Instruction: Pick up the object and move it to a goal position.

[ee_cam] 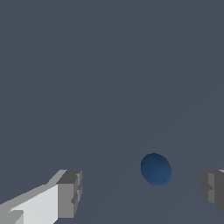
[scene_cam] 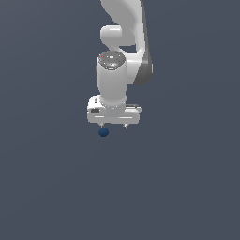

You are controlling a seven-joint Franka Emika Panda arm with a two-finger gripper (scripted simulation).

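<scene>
The object is a tiny dark blue ball (scene_cam: 103, 132) lying on the flat grey surface. In the exterior view it sits just below the white gripper (scene_cam: 114, 125), under the fingertip on that view's left. In the wrist view the ball (ee_cam: 156, 169) shows between the two grey fingertips (ee_cam: 70, 194), nearer one of them and touching neither. The gripper (ee_cam: 142, 192) is open with a wide gap, and nothing is held.
The white arm (scene_cam: 123, 42) rises from the gripper toward the top of the exterior view. Plain dark grey ground (scene_cam: 187, 178) lies all around. No other object or marker shows.
</scene>
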